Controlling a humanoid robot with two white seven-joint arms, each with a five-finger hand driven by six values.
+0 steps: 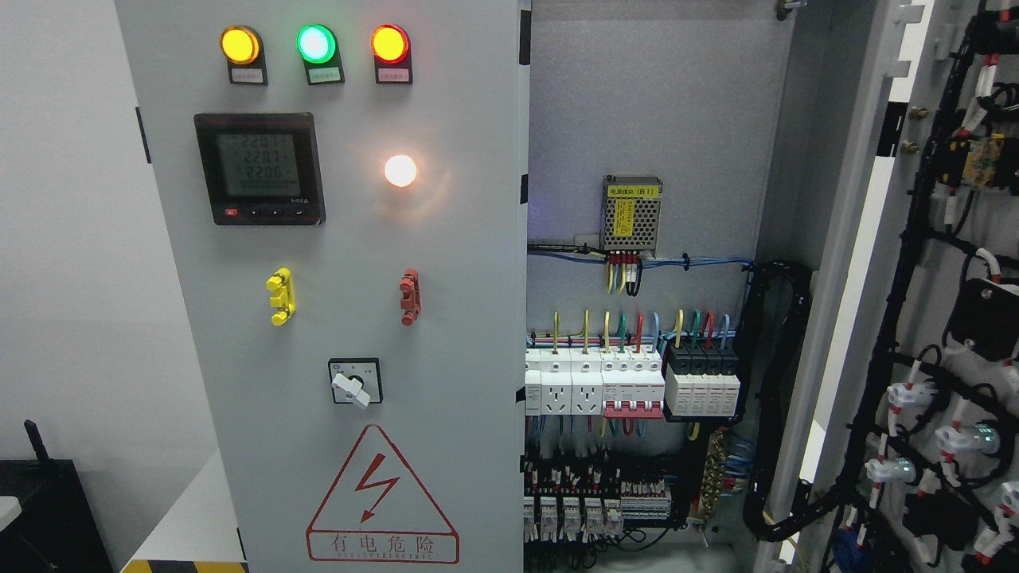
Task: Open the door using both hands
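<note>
Right door [915,318] already swung wide open, standing at the right of the view with its inner face showing: black cable bundles [899,334], white lamp backs, clipped wires. Left door [334,318] appears shut or nearly so, front face toward the camera, its right edge running down the middle of the view beside the open cabinet interior [637,239].

No hand in view, left or right; neither arm shows at the bottom edge, so the state of the fingers is not something these notes can give. Places relative to a hand cannot be fixed either; all that can be said is that both doors sit above and ahead of wherever the arms rest.

On the left door: yellow, green and red lamps [315,44] along the top, meter [259,169] below them, white lit lamp [400,170], yellow handle [280,296], red handle [409,297], rotary switch [355,383], warning triangle [380,497] at the bottom.

Inside the cabinet: small power supply [632,212], row of breakers [629,386], coloured wires above them.

Judgement: task looks half done, left door remaining. To do it well, take the door by its free right edge, not by switch or lamps. Keep fingers out of the live interior. Pull in a smooth arc about the left hinges
</note>
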